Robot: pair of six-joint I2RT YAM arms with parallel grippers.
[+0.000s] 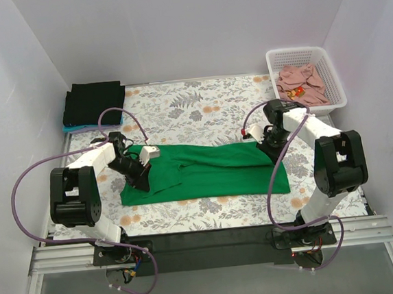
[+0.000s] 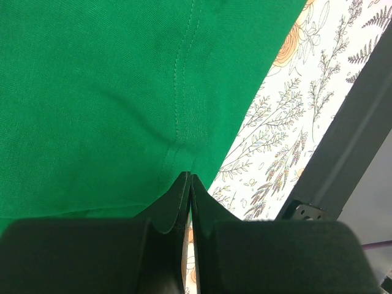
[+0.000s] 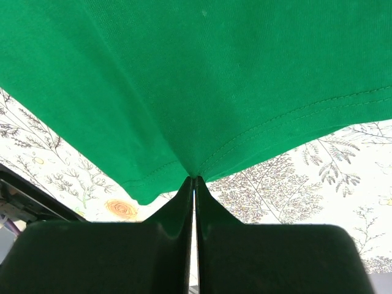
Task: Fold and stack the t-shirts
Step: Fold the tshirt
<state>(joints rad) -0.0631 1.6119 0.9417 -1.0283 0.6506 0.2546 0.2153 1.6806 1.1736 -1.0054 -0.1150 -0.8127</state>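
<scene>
Two pinches | green t-shirt [image 1: 205, 170] flat on table [image 1: 200, 105], near-left of white basket [image 1: 270, 61], long axis left-right | left fingers [image 2: 174, 202] clamped on end farthest from basket | right fingers [image 3: 180, 202] clamped on hem nearest basket | each arm holds its nearer end

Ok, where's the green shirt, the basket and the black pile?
green t-shirt [image 1: 212, 170], top view, middle of the cloth
white basket [image 1: 335, 73], top view, its right rim
black pile [image 1: 95, 103], top view, its middle

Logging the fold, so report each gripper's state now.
Left gripper: shut on the green shirt, at its hem.
Right gripper: shut on the green shirt's edge.
</scene>
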